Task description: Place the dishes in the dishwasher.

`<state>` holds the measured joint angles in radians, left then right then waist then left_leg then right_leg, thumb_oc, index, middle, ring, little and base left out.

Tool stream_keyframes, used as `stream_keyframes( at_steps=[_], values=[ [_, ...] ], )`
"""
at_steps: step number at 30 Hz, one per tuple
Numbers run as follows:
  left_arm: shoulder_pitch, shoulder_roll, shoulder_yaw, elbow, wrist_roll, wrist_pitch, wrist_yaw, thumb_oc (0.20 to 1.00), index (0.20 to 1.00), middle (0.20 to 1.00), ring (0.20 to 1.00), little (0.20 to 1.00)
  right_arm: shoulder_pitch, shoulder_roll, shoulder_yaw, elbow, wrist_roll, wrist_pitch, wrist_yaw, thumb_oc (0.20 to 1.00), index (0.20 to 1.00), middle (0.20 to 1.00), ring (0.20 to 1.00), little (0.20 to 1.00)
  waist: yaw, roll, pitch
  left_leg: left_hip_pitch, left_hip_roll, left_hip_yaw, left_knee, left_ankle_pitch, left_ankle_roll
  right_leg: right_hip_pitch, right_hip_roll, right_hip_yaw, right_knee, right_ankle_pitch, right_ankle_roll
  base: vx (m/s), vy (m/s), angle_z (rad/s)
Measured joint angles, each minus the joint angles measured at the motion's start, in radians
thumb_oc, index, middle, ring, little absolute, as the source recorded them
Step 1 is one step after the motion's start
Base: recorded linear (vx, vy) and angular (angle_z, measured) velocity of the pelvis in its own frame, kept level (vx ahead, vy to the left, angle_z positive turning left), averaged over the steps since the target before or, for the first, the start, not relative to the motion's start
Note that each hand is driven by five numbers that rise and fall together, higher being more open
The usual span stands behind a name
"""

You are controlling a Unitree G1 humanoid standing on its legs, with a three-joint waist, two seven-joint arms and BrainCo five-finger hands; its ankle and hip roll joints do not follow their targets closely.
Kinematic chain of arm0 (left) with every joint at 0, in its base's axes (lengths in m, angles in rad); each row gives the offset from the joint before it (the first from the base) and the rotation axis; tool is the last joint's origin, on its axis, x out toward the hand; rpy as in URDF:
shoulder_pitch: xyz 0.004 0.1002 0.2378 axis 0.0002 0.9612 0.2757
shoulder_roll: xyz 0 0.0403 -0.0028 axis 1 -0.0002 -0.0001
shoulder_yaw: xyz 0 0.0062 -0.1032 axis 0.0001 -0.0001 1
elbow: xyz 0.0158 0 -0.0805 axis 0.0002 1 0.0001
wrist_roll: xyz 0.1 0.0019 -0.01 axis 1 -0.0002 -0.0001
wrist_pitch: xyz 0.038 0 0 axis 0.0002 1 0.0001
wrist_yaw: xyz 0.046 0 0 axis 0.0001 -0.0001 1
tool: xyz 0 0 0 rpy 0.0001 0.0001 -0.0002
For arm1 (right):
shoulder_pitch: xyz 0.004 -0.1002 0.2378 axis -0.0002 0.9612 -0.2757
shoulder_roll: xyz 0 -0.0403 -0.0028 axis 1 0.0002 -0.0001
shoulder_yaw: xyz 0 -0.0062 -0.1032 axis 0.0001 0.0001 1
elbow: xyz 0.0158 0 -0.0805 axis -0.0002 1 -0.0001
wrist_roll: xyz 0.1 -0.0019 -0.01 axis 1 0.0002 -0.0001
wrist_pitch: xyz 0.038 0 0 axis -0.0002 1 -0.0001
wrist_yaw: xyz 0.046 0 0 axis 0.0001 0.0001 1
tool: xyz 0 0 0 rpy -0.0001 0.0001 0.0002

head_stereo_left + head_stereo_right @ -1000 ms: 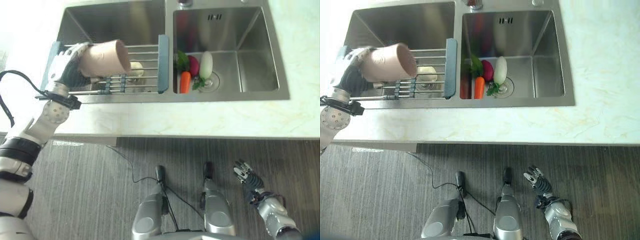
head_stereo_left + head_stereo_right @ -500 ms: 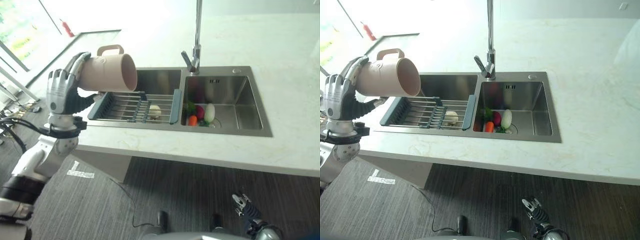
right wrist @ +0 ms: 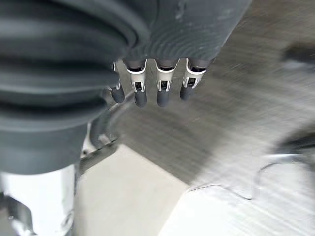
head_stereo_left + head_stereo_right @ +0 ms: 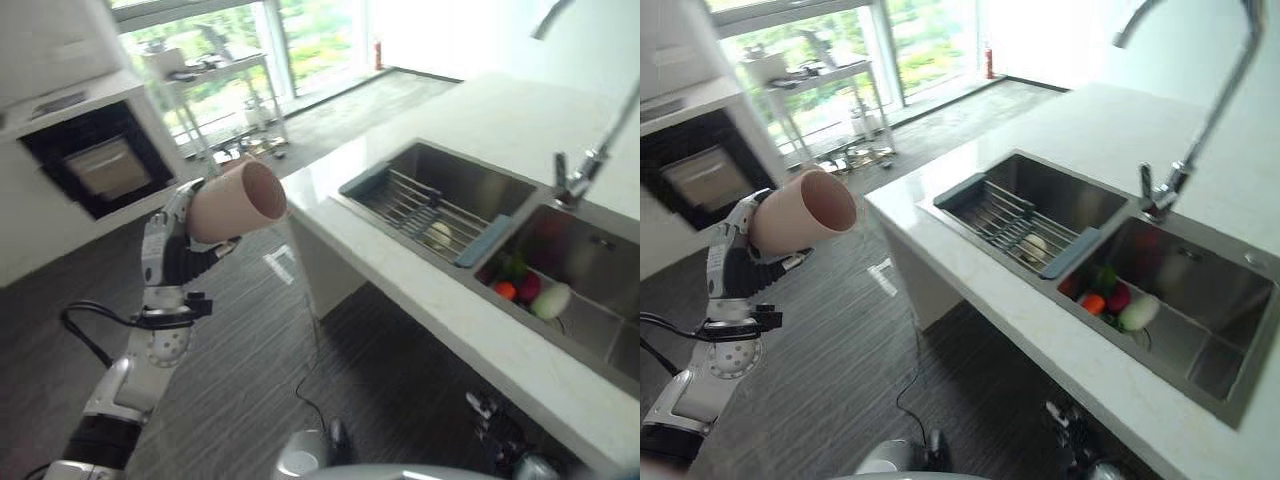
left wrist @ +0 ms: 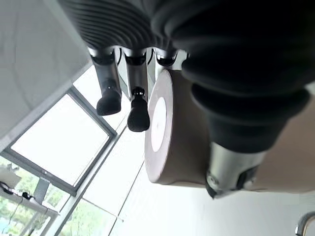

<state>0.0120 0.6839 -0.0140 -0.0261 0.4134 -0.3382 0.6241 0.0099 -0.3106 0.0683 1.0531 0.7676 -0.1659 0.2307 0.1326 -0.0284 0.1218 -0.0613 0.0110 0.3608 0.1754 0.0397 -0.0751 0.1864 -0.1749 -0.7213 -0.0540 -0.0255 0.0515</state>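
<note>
The left hand (image 4: 168,248) grips a pink mug (image 4: 235,199) lying on its side, raised above the dark floor (image 4: 250,380) and well clear of the counter (image 4: 420,290). The left wrist view shows the mug's flat base with fingers (image 5: 110,93) and thumb curled round it. Further right, the sink rack (image 4: 1015,215) and vegetables (image 4: 1118,300). The right hand (image 3: 157,81) hangs relaxed, fingers extended, grasping nothing.

Matt pink plastic cup (image 4: 235,200), brushed steel sink (image 4: 1110,275), glossy pale counter (image 4: 970,275).
</note>
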Motion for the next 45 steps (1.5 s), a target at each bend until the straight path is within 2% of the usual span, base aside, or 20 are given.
stream_keyframes(
  at_steps=[2, 3, 6, 7, 8, 9, 10, 13, 16, 18, 19, 20, 22, 24, 27, 31, 34, 36, 39, 45],
  values=[
    [0.053, 0.013, 0.037, -0.025, 0.001, -0.024, -0.001, 0.200, 0.200, 0.200, 0.200, 0.200, -0.008, -0.002, -0.047, 0.003, 0.001, -0.001, 0.001, 1.000, 1.000, 1.000, 1.000, 1.000, 0.023, 0.047, 0.005, 0.102, 0.007, -0.099, -0.077, -0.069, 0.031, -0.048, 0.012, 0.028, 0.113, -0.042, 0.029, 0.06, 0.102, 0.33],
    [0.014, 0.010, 0.039, -0.022, 0.005, -0.032, -0.017, 0.200, 0.200, 0.200, 0.200, 0.200, 0.008, -0.004, -0.052, -0.007, -0.001, -0.005, 0.001, 1.000, 1.000, 1.000, 1.000, 1.000, -0.015, 0.066, 0.030, 0.119, 0.000, -0.127, -0.124, -0.098, 0.113, -0.085, -0.028, 0.065, 0.303, -0.102, 0.047, 0.09, 0.139, 1.32],
    [-0.028, 0.050, 0.073, -0.053, 0.002, -0.037, -0.039, 0.200, 0.200, 0.200, 0.200, 0.200, 0.075, 0.056, -0.035, -0.002, -0.034, 0.007, -0.004, 1.000, 1.000, 1.000, 1.000, 1.000, 0.019, 0.017, 0.076, 0.118, -0.074, -0.231, -0.115, -0.084, 0.199, -0.249, -0.189, 0.249, 0.759, -0.126, 0.075, 0.02, -0.038, 1.34],
    [-0.045, 0.072, 0.067, -0.049, -0.001, -0.038, -0.039, 0.200, 0.200, 0.200, 0.200, 0.200, 0.085, 0.074, -0.031, 0.003, -0.033, 0.005, -0.010, 1.000, 1.000, 1.000, 1.000, 1.000, 0.017, 0.002, 0.079, 0.123, -0.097, -0.300, -0.104, -0.084, 0.222, -0.292, -0.187, 0.338, 0.853, -0.127, 0.086, 0.03, -0.244, 1.39],
    [-0.072, 0.081, 0.035, -0.039, -0.003, -0.039, -0.038, 0.200, 0.200, 0.200, 0.200, 0.200, 0.083, 0.082, -0.035, 0.029, -0.018, 0.006, -0.008, 1.000, 1.000, 1.000, 1.000, 1.000, 0.013, 0.009, 0.083, 0.118, -0.098, -0.370, -0.099, -0.069, 0.212, -0.298, -0.118, 0.413, 0.854, -0.161, 0.070, 0.14, -0.279, 2.06],
    [-0.142, 0.080, -0.035, -0.015, -0.004, -0.041, -0.039, 0.200, 0.200, 0.200, 0.200, 0.200, 0.075, 0.090, -0.043, 0.071, 0.027, 0.005, -0.010, 1.000, 1.000, 1.000, 1.000, 1.000, -0.004, 0.037, 0.089, 0.110, -0.074, -0.471, -0.117, -0.048, 0.120, -0.276, 0.033, 0.528, 0.754, -0.198, 0.019, 0.16, -0.220, 2.79],
    [-0.200, 0.086, -0.096, 0.004, -0.001, -0.061, -0.041, 0.200, 0.200, 0.200, 0.200, 0.200, 0.060, 0.090, -0.042, 0.120, 0.066, 0.005, -0.008, 1.000, 1.000, 1.000, 1.000, 1.000, -0.040, 0.029, 0.089, 0.090, -0.061, -0.504, -0.142, -0.049, 0.101, -0.254, 0.139, 0.646, 0.594, -0.213, 0.027, 0.18, -0.248, 3.36],
    [-0.296, 0.041, -0.182, 0.005, -0.001, -0.049, -0.056, 0.200, 0.200, 0.200, 0.200, 0.200, 0.062, 0.059, -0.085, 0.177, 0.138, 0.004, -0.014, 1.000, 1.000, 1.000, 1.000, 1.000, -0.052, 0.013, 0.087, 0.069, -0.080, -0.414, -0.185, -0.013, 0.130, -0.228, 0.091, 0.742, 0.353, -0.202, -0.012, 0.08, -0.311, 2.40],
    [-0.306, -0.002, -0.224, 0.010, 0.001, -0.045, -0.048, 0.200, 0.200, 0.200, 0.200, 0.200, 0.030, 0.063, -0.085, 0.170, 0.139, 0.006, -0.016, 1.000, 1.000, 1.000, 1.000, 1.000, -0.088, 0.034, 0.073, 0.043, -0.062, -0.434, -0.197, -0.008, 0.123, -0.230, 0.131, 0.849, 0.355, -0.175, 0.009, -0.03, -0.299, 1.85],
    [-0.253, 0.004, -0.222, -0.013, 0.002, -0.039, -0.045, 0.200, 0.200, 0.200, 0.200, 0.200, 0.017, 0.070, -0.083, 0.131, 0.136, 0.009, -0.015, 1.000, 1.000, 1.000, 1.000, 1.000, -0.091, 0.026, 0.064, 0.042, -0.037, -0.451, -0.236, 0.018, 0.049, -0.225, 0.130, 0.782, 0.322, -0.150, -0.026, -0.07, -0.400, 1.07],
    [-0.230, 0.006, -0.214, -0.027, 0.000, -0.026, -0.046, 0.200, 0.200, 0.200, 0.200, 0.200, 0.006, 0.068, -0.075, 0.102, 0.135, 0.014, -0.013, 1.000, 1.000, 1.000, 1.000, 1.000, -0.071, 0.046, 0.059, 0.040, -0.005, -0.446, -0.254, 0.009, -0.019, -0.215, 0.135, 0.724, 0.290, -0.140, -0.037, -0.02, -0.288, -0.01],
    [-0.196, 0.010, -0.192, -0.058, -0.001, -0.012, -0.052, 0.200, 0.200, 0.200, 0.200, 0.200, -0.005, 0.062, -0.069, 0.070, 0.135, 0.029, -0.010, 1.000, 1.000, 1.000, 1.000, 1.000, -0.043, 0.068, 0.055, 0.030, 0.044, -0.405, -0.260, 0.008, -0.022, -0.218, 0.158, 0.678, 0.301, -0.144, -0.040, -0.04, -0.173, -0.41],
    [-0.159, 0.060, -0.163, -0.080, -0.003, -0.005, -0.059, 0.200, 0.200, 0.200, 0.200, 0.200, -0.005, 0.078, -0.052, 0.033, 0.138, 0.056, -0.005, 1.000, 1.000, 1.000, 1.000, 1.000, -0.021, 0.040, 0.046, 0.033, 0.077, -0.380, -0.256, 0.014, -0.019, -0.226, 0.164, 0.677, 0.332, -0.155, -0.059, -0.11, -0.195, -0.27],
    [-0.182, 0.054, -0.178, -0.061, -0.015, -0.015, -0.069, 0.200, 0.200, 0.200, 0.200, 0.200, 0.008, 0.134, 0.003, 0.032, 0.148, 0.079, -0.008, 1.000, 1.000, 1.000, 1.000, 1.000, -0.053, 0.044, 0.046, 0.027, 0.128, -0.344, -0.235, -0.011, 0.025, -0.194, 0.193, 0.612, 0.328, -0.153, -0.104, -0.18, -0.122, 0.54],
    [-0.223, 0.009, -0.227, 0.025, -0.015, -0.050, -0.068, 0.200, 0.200, 0.200, 0.200, 0.200, 0.004, 0.166, -0.006, 0.037, 0.226, 0.109, 0.023, 1.000, 1.000, 1.000, 1.000, 1.000, -0.107, 0.028, 0.049, 0.025, 0.121, -0.227, -0.115, -0.017, 0.011, -0.138, 0.143, 0.539, 0.248, -0.126, -0.125, -0.12, -0.020, 0.65],
    [-0.225, -0.014, -0.225, 0.025, 0.010, -0.057, -0.068, 0.200, 0.200, 0.200, 0.200, 0.200, 0.001, 0.125, -0.006, 0.028, 0.235, 0.140, 0.090, 1.000, 1.000, 1.000, 1.000, 1.000, -0.157, 0.036, 0.041, 0.182, 0.125, -0.238, -0.166, -0.031, -0.023, -0.115, 0.117, 0.534, 0.201, -0.102, -0.086, 0.01, 0.069, 0.20],
    [-0.234, 0.000, -0.214, 0.026, 0.008, -0.056, -0.068, 0.200, 0.200, 0.200, 0.200, 0.200, 0.018, 0.080, -0.050, 0.030, 0.237, 0.138, 0.115, 1.000, 1.000, 1.000, 1.000, 1.000, -0.202, 0.063, 0.028, 0.265, 0.134, -0.237, -0.262, 0.045, -0.046, -0.111, 0.130, 0.511, 0.168, -0.085, -0.060, 0.01, 0.070, 0.21],
    [-0.234, 0.019, -0.214, 0.042, 0.007, -0.056, -0.068, 0.200, 0.200, 0.200, 0.200, 0.200, 0.056, 0.073, -0.058, 0.035, 0.236, 0.134, 0.135, 1.000, 1.000, 1.000, 1.000, 1.000, -0.197, 0.034, 0.017, 0.263, 0.108, -0.243, -0.262, 0.049, -0.052, -0.088, 0.108, 0.521, 0.100, -0.043, -0.030, -0.01, 0.089, -0.11],
    [-0.237, 0.032, -0.212, 0.041, 0.004, -0.056, -0.068, 0.200, 0.200, 0.200, 0.200, 0.200, 0.084, 0.082, -0.053, 0.051, 0.233, 0.135, 0.155, 1.000, 1.000, 1.000, 1.000, 1.000, -0.204, 0.025, 0.010, 0.258, 0.070, -0.237, -0.262, 0.047, -0.050, -0.063, 0.076, 0.535, 0.006, 0.021, 0.003, 0.00, 0.096, -0.12],
    [-0.237, 0.031, -0.201, 0.028, 0.001, -0.063, -0.082, 0.200, 0.200, 0.200, 0.200, 0.200, 0.103, 0.073, -0.041, 0.075, 0.212, 0.136, 0.167, 1.000, 1.000, 1.000, 1.000, 1.000, -0.213, 0.070, -0.015, 0.256, 0.062, -0.227, -0.266, 0.025, -0.023, -0.055, 0.073, 0.556, -0.034, 0.074, 0.014, -0.01, 0.053, -0.11]
  ],
)
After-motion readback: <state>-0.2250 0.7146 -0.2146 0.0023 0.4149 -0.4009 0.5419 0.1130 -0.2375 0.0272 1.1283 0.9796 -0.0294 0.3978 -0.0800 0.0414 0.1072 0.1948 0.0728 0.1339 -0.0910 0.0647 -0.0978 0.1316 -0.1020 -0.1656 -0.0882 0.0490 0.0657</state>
